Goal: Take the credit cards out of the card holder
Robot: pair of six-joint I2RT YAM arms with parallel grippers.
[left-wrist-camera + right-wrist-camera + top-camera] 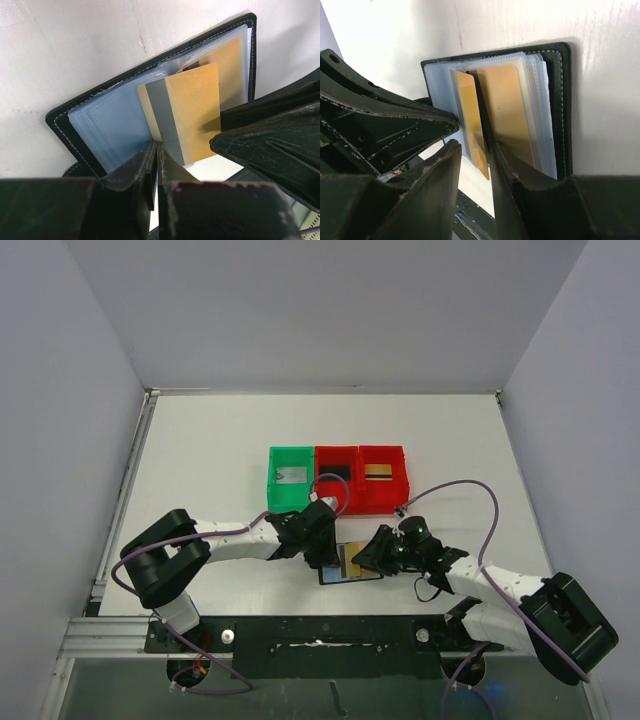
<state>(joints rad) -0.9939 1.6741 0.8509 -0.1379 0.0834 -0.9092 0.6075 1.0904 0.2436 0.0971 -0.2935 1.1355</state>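
on the white tabletop (220,460), the back row starts with a green bin (272,480) holding a pale grey card (291,476). next comes a red bin (320,485) with a black card (339,472), then a second red bin (405,480) with a gold card (378,471). nearer the arms, the left claw (157,149) reaches in from the left, its fingers pressed together on the near edge of a gold credit card (192,115), right by the grey stripe. that card stands tilted up off the open card holder (107,122), which lies flat between the two arms with its bluish sleeves facing up. another gold one (232,62) sits inside a sleeve. on the right, the right claw (474,146) is spread, a finger on each side of the lifted card.
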